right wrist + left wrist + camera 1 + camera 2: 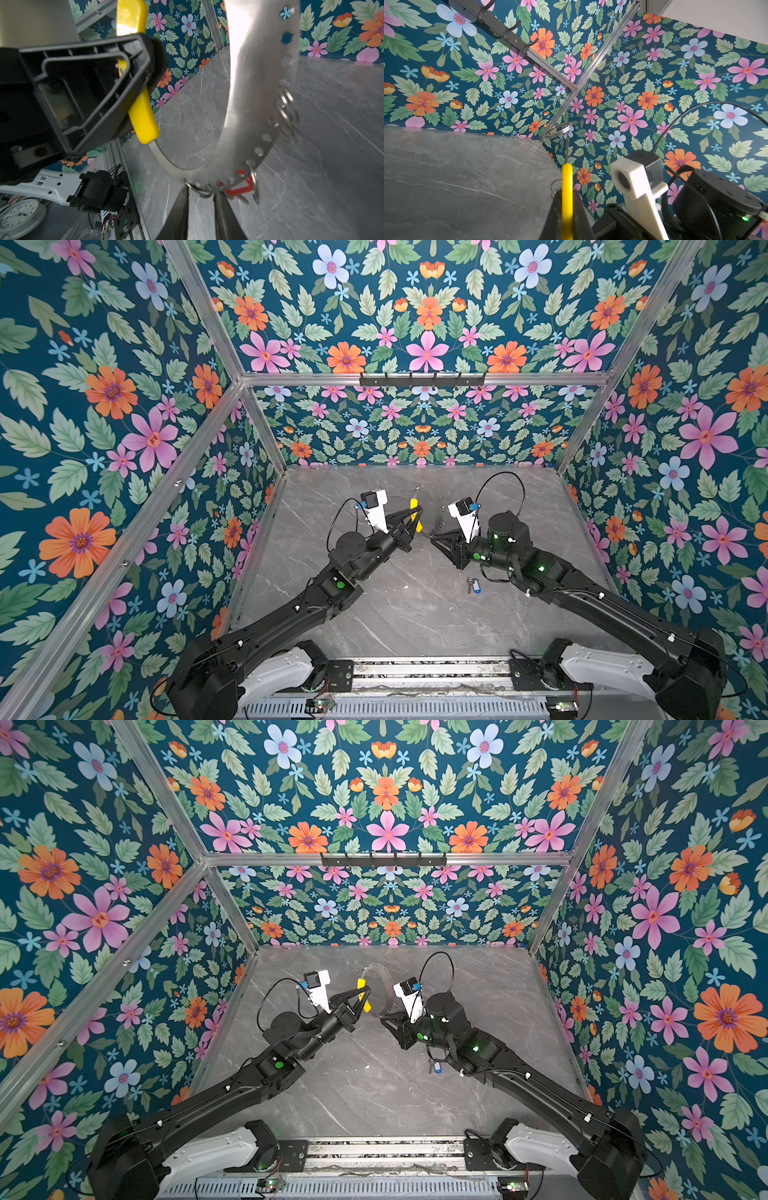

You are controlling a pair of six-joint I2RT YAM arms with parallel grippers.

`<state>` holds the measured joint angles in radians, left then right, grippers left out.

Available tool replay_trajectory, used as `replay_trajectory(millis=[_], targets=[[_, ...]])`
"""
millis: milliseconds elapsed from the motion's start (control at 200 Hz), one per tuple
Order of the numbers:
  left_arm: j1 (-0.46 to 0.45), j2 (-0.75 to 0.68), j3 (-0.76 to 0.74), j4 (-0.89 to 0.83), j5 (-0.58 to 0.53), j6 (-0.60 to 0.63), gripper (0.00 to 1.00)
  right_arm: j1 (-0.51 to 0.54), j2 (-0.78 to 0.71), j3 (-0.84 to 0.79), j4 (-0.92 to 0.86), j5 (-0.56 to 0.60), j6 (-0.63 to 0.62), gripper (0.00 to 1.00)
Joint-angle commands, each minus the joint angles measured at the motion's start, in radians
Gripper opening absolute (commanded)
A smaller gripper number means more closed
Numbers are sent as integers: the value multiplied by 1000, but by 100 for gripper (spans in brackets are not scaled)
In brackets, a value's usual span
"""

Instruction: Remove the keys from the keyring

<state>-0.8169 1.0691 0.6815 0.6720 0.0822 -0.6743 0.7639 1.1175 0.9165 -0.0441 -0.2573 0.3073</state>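
The keyring [255,104], a large flat grey hoop, is held upright above the table and shows faintly in both top views [434,506] [385,986]. My left gripper [419,512] [567,193] is shut on its yellow segment [567,178] [143,116]. My right gripper [200,193] [434,536] is at the hoop's low edge, its two fingers a narrow gap apart and pressed against a small split ring [199,191]. Just beside it hangs the key with the red tag [242,188]. The key with the blue tag [473,585] [436,1067] lies on the table near my right arm.
More split rings [288,112] hang along the hoop's rim, one of them [559,129] in the left wrist view. A black hook rail [422,379] is fixed on the back wall. Flowered walls close in the grey marble table [395,614].
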Motion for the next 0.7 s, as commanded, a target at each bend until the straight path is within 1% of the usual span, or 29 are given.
replay_trajectory(millis=[0,60,220,335,425,605,695], targets=[[-3,2,4,47,14,-5,0,3,1,4,25,5,-16,20],[-3,2,5,49,16,-7,0,5,3,3,29,-2,-19,17],[-4,0,2,54,10,-8,0,9,10,8,33,-12,-20,13],[-3,0,1,54,10,-8,0,12,12,8,33,-8,-21,8],[-3,0,1,52,7,-10,0,14,13,9,33,-5,-23,0],[-3,-4,-5,46,-14,-16,0,23,3,9,26,10,-33,0],[-3,-11,-7,34,-34,-17,0,36,-7,6,20,39,-37,0]])
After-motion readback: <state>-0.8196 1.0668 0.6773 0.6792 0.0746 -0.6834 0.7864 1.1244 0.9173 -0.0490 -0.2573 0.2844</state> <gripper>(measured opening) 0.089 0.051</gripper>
